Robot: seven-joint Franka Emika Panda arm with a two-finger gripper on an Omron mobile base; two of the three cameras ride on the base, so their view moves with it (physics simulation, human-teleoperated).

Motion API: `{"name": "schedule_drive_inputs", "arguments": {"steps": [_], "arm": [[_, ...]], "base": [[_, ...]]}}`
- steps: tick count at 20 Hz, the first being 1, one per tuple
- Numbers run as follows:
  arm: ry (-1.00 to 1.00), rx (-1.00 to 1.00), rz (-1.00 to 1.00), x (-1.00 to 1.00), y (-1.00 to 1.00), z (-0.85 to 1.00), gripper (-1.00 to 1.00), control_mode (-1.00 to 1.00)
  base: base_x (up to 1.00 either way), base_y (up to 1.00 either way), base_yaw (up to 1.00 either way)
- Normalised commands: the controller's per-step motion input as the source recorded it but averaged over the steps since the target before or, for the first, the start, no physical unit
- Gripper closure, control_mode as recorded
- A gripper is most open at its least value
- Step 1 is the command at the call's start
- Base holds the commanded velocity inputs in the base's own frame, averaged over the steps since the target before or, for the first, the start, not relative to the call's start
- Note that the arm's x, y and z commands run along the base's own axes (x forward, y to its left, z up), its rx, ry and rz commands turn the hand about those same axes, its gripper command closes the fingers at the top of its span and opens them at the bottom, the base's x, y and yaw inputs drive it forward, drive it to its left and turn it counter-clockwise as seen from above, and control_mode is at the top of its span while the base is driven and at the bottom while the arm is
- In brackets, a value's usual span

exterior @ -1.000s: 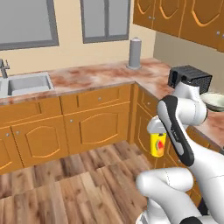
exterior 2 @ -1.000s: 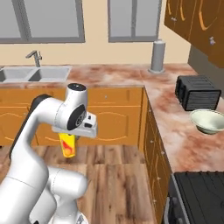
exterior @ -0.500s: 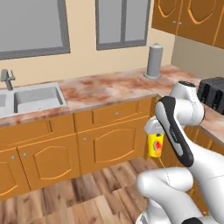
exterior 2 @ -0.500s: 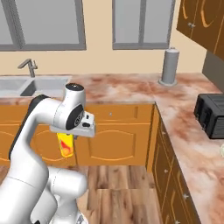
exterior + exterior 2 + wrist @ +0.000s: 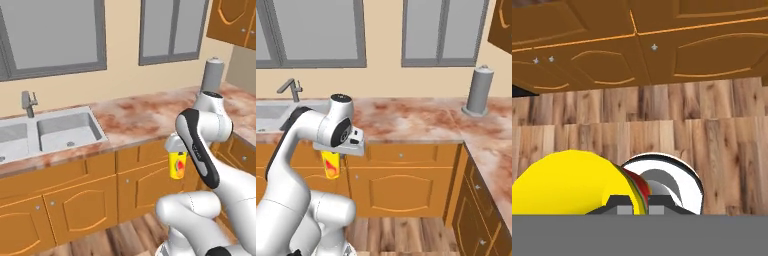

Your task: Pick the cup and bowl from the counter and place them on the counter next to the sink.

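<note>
Below counter (image 5: 140,117) height, arm folded, hand pointing down, fingers (image 5: 177,161) apparently clamped on cup (image 5: 177,165)

The white arm rises from its base, folds at the elbow and hangs its wrist downward. The claw (image 5: 177,161) points at the floor, closed around the cup (image 5: 177,165).

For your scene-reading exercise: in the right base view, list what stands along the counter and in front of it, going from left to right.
Faucet → sink → yellow cup held low in the gripper → grey canister on the counter.
</note>
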Motion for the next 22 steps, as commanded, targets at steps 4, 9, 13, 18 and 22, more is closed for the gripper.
{"name": "schedule_drive_inputs", "arguments": {"steps": [4, 9, 13, 18, 22], "arm": [[0.00, 0.00, 0.00, 0.00, 0.00, 0.00, 1.00, 1.00], [0.00, 0.00, 0.00, 0.00, 0.00, 0.00, 1.00, 1.00], [0.00, 0.00, 0.00, 0.00, 0.00, 0.00, 1.00, 1.00], [0.00, 0.00, 0.00, 0.00, 0.00, 0.00, 1.00, 1.00], [0.00, 0.00, 0.00, 0.00, 0.00, 0.00, 1.00, 1.00]], "base": [[0.61, 0.26, 0.16], [0.45, 0.08, 0.22], [0.47, 0.12, 0.21], [0.92, 0.15, 0.06], [1.00, 0.18, 0.00]]}}
